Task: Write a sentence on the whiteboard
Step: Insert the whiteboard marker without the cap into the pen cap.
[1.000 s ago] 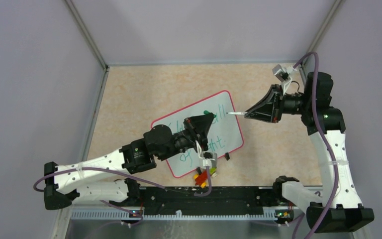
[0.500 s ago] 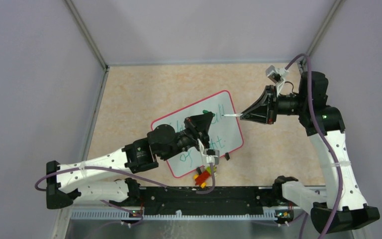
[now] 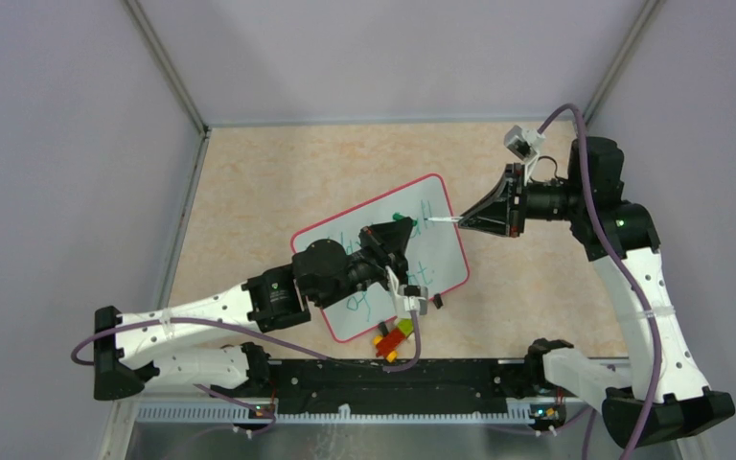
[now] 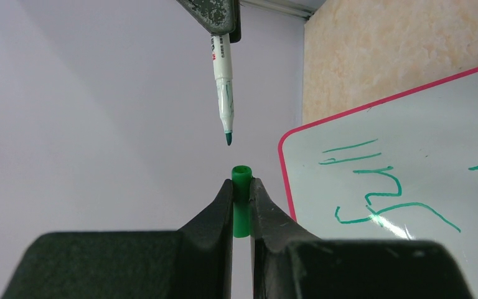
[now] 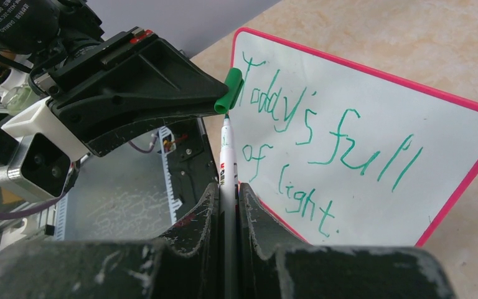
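The whiteboard (image 3: 436,264) lies tilted mid-table, with a red-pink rim. The sentence (image 5: 330,149) reads "Today's full of light." in green marker, in two lines. My left gripper (image 3: 402,221) is shut on the green marker cap (image 4: 241,199), open end facing right, above the board. My right gripper (image 3: 463,222) is shut on the white marker (image 5: 227,163). The marker's green tip (image 4: 228,138) points at the cap's mouth, a short gap away. The board also shows in the left wrist view (image 4: 411,149).
A small pile of red, yellow and green toy bricks (image 3: 395,339) lies by the board's near edge. A small dark object (image 3: 436,301) lies by the board's near right side. Grey walls enclose the tan table (image 3: 278,172) on three sides.
My right gripper has moved left with the marker, bringing its tip closer to the cap. My left arm has shifted slightly right.
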`<action>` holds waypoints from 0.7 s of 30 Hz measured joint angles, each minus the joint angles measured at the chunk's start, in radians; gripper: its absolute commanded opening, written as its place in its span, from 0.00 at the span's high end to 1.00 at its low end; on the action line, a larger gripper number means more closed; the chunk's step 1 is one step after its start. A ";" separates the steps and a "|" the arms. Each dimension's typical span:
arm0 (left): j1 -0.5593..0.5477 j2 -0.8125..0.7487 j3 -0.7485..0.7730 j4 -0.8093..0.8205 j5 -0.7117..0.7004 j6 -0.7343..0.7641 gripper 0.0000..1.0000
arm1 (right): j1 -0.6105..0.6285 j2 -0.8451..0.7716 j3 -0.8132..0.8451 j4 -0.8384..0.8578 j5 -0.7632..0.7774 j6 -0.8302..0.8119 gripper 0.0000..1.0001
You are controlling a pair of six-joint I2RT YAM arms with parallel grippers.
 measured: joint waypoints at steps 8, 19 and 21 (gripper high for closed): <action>0.000 0.003 0.000 0.000 0.000 -0.003 1.00 | 0.014 0.003 0.000 0.001 0.014 0.004 1.00; 0.000 0.013 0.000 0.000 0.000 -0.003 1.00 | 0.025 0.003 0.000 0.008 0.014 0.008 1.00; 0.000 0.016 0.000 0.000 0.000 -0.004 1.00 | 0.032 0.004 0.000 0.007 0.015 0.008 1.00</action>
